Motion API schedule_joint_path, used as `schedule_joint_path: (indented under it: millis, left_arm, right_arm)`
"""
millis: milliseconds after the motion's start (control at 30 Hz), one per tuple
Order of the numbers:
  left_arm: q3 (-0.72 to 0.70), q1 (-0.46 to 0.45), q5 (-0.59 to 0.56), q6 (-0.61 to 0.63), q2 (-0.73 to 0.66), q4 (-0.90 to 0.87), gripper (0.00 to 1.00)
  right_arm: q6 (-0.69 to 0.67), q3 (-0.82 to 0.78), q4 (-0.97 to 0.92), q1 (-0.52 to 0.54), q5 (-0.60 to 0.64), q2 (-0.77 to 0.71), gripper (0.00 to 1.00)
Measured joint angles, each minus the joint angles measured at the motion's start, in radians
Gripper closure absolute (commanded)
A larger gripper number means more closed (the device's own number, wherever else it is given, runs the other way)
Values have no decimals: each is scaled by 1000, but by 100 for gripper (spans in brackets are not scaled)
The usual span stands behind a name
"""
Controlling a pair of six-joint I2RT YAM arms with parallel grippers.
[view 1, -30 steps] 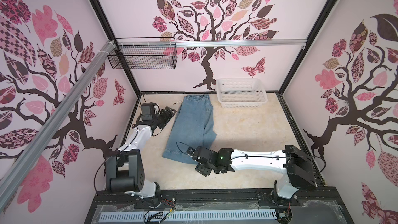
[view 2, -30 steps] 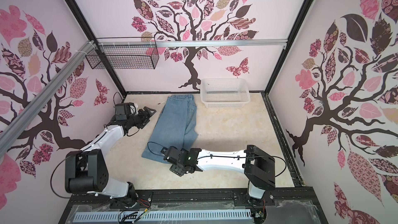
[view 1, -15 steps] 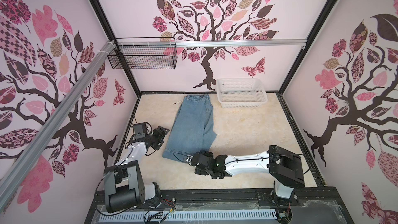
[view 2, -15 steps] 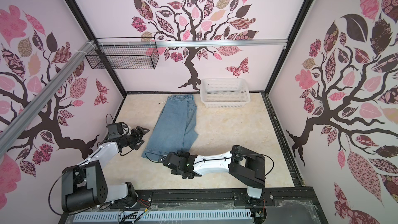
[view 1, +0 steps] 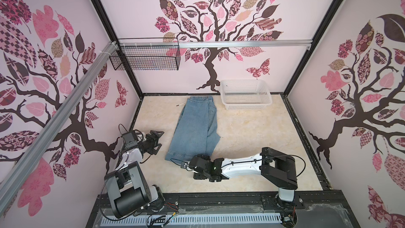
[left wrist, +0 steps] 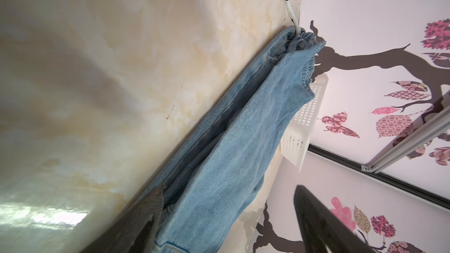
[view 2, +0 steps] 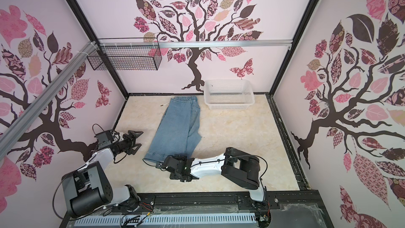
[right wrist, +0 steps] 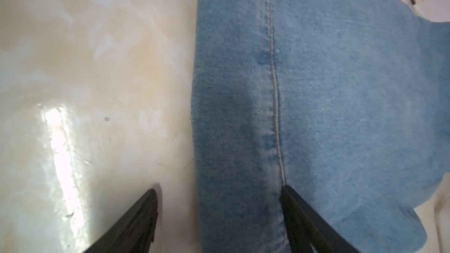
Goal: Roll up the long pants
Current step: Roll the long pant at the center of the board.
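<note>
The long pants (view 1: 195,128) (view 2: 179,128) lie flat on the marbled table, light blue denim folded lengthwise. Their waistband is at the far wall and their hems face the near edge. My left gripper (view 1: 161,139) (view 2: 141,139) is open to the left of the lower legs and clear of the cloth. The left wrist view shows the pants (left wrist: 231,154) stretching away beyond my left gripper (left wrist: 227,189). My right gripper (view 1: 196,167) (view 2: 175,166) (right wrist: 219,189) is open at the hem. One finger is over bare table. The other is at the stitched hem line of the pants (right wrist: 341,93).
A white plastic basket (view 1: 245,106) (view 2: 228,106) stands at the far wall, right of the waistband. A black wire basket (view 1: 144,60) hangs from the rail above the far left corner. A drawstring end (view 1: 179,104) lies left of the waistband. Walls enclose three sides.
My left gripper has drawn back from beside the waist toward the near side, still open. My right gripper has shifted slightly left at the hem while its arm folded in.
</note>
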Motion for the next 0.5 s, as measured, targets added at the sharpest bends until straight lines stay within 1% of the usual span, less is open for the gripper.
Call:
schedule_joint_path:
  millis: [67, 167, 300, 367, 400, 467, 500]
  left_arm:
    - [1, 8, 17, 1, -14, -9, 13]
    - [4, 8, 42, 4, -27, -21, 13]
    - [8, 8, 66, 3, -27, -26, 13]
    - [8, 8, 72, 1, -27, -26, 13]
    - [8, 8, 76, 0, -27, -25, 13]
    - [8, 8, 82, -6, -27, -23, 13]
    - [8, 8, 85, -8, -27, -23, 13]
  right_arm:
    - [3, 16, 0, -8, -19, 13, 22]
    - [11, 34, -6, -32, -62, 26, 29]
    - [21, 34, -17, -85, -105, 26, 31]
    - [25, 34, -19, -102, -115, 26, 34]
    - [28, 34, -21, -108, -119, 26, 40]
    - [34, 35, -28, -114, -128, 29, 69]
    - [30, 42, -37, -116, -133, 37, 82]
